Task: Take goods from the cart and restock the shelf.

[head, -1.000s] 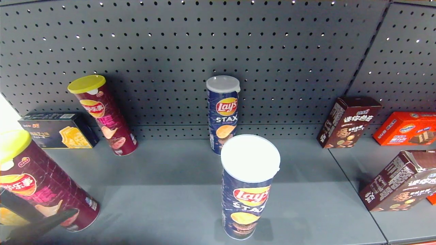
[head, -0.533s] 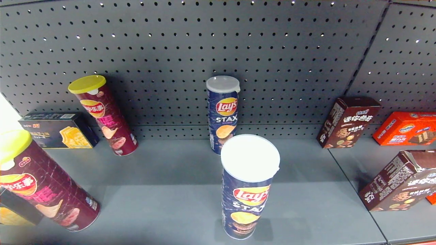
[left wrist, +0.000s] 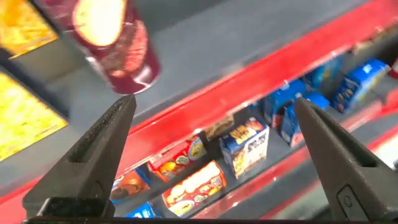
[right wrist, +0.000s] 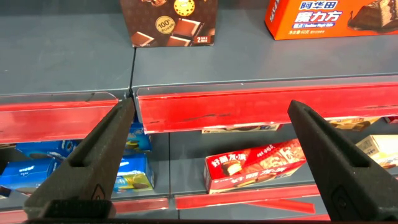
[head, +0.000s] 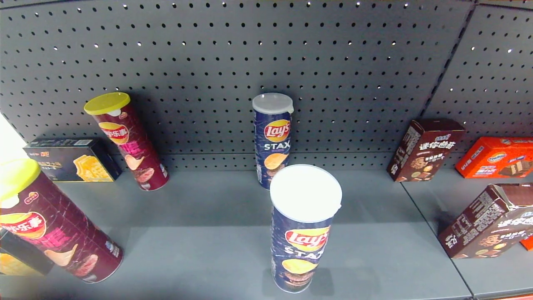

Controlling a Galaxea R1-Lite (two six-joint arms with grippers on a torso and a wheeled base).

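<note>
Front blue chip can and rear blue chip can upright on grey shelf, left end effector wide, empty, right end effector wide, empty

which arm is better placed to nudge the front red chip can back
Left, probably. The left gripper, open and empty, has the front red can close ahead; the right gripper, also open, faces the shelf edge below the brown box.

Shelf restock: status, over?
Left gripper open, empty, clear of the front maroon can. Right gripper open, empty, facing the red rail. Front blue can upright on shelf.
</note>
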